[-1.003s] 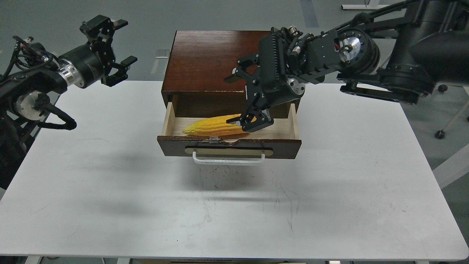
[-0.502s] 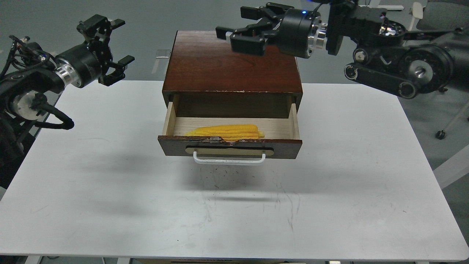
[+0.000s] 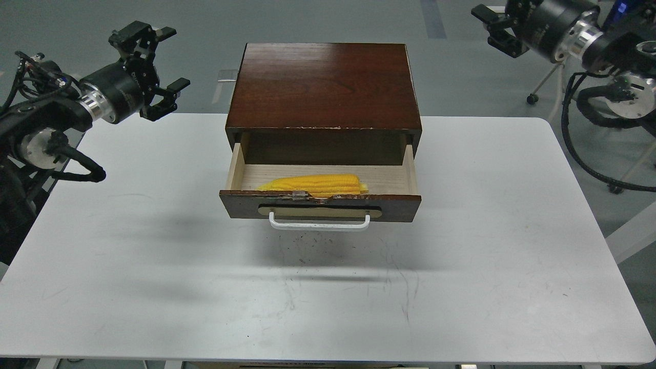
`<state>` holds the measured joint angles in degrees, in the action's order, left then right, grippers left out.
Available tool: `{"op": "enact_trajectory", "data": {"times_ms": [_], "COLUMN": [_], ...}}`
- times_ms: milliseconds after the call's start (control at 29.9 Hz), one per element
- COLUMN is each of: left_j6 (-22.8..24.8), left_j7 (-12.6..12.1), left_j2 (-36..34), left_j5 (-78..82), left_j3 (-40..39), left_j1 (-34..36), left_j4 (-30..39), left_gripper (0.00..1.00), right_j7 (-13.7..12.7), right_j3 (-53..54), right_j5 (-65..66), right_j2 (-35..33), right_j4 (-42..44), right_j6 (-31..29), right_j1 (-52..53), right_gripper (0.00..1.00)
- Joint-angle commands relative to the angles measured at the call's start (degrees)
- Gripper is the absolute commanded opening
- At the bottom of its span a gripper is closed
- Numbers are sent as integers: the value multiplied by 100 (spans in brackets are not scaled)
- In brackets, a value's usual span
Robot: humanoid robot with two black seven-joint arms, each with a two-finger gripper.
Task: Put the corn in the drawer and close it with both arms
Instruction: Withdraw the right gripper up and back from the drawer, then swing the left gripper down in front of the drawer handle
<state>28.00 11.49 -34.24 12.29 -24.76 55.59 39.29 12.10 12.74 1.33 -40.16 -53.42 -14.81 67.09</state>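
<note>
The yellow corn (image 3: 316,184) lies lengthwise inside the open drawer (image 3: 321,206), close behind its dark front panel, pointed end to the left. The drawer is pulled out of the brown wooden cabinet (image 3: 323,84), and its white bar handle (image 3: 319,224) faces me. My left gripper (image 3: 152,66) is open and empty, held in the air to the left of the cabinet. My right gripper (image 3: 496,28) is open and empty, high at the upper right, well away from the cabinet.
The cabinet stands at the back middle of a white table (image 3: 154,266). Grey floor lies beyond the table, with a wheeled stand (image 3: 533,97) at the far right.
My right gripper let go of the corn, which settled flat in the drawer. The right arm then rose and swung away to the upper right. The left arm barely moved.
</note>
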Motion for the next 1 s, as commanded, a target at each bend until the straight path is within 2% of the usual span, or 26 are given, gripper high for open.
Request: {"op": "enact_trajectory", "data": {"times_ms": [0,100,301,535,870,936,970], "left_j6": [0,0,0,0,0,0,0], "left_j7": [11,-7,37,547,635,810,1046], "left_j2": [32,58,32,-30,-240,-372,-494], "left_j5": [-16,-16,-16,54,63,273,665], "left_j3": [-29,-29,-38,32,50,41,24], "left_j1": [-4,-4,4,48,13,22,39], "left_j4": [0,0,0,26,122,350,551], "left_gripper": [100,100,100,100,100,100,100], "right_j7": [-349,-550,-806,-771,-657,-639,-639], "right_j3": [711,1194,1433,1451,1433,1398,1398], "right_j5": [-107,-107,-107,-107,-81,-72,-63], "right_j2": [8,297,316,316,342,325,325], "right_j4": [278,428,429,464,473,473,473], "right_j6": [-110,-268,-330,-321,-295,-286,-277], "right_j1": [-854,-1320,-1540,-1664,-1681,-1690,-1690], "right_gripper": [100,100,100,100,100,100,100]}}
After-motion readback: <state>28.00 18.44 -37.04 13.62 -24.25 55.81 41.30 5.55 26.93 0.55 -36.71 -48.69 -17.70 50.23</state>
